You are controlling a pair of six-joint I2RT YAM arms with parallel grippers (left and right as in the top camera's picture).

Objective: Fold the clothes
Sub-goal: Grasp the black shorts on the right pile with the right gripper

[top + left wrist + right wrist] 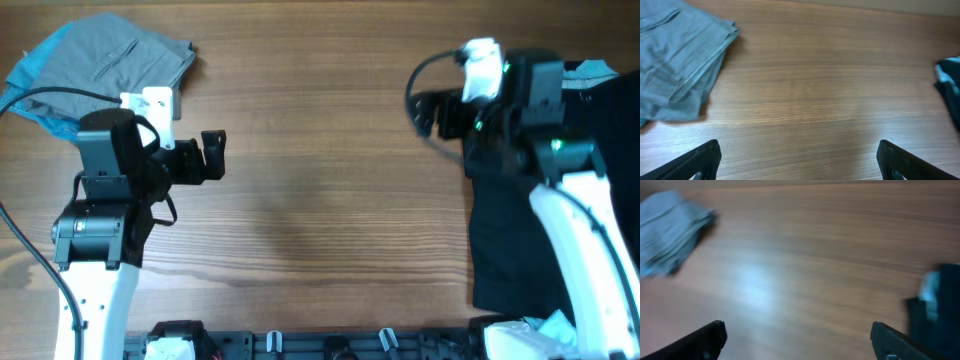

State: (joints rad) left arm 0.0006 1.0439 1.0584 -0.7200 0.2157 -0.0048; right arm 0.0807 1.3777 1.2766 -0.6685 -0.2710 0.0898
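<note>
Overhead view: the wooden table (330,200) is seen with clothes at two sides. The grey trousers (115,58) are laid folded at 10 o'clock, and a blue piece (28,72) is seen sticking out from under their left edge. The black garment (505,240) is spread flat along the 3 to 4 o'clock side and is partly covered by the right arm. A bit of pale blue fabric (597,68) is seen at its far edge, at 2 o'clock. The left gripper (214,154) is held over bare wood at 9 o'clock, pointing toward 3 o'clock, just off the near corner of the trousers and not touching them. The right gripper (424,113) is held at 2 o'clock, pointing toward 9 o'clock, just off the left edge of the black garment. The two grippers are well apart, with bare wood between them. In the left wrist view the left gripper (799,152) is seen spread wide with nothing between its fingers (697,161). The grey trousers (675,65) are seen at 10 o'clock and a dark and blue edge of cloth at 3 o'clock. In the right wrist view the right gripper (797,332) is likewise spread wide and nothing is held. This picture is blurred. The grey trousers (670,230) are made out at 10 o'clock, and a dark shape at 4 o'clock cannot be identified.
</note>
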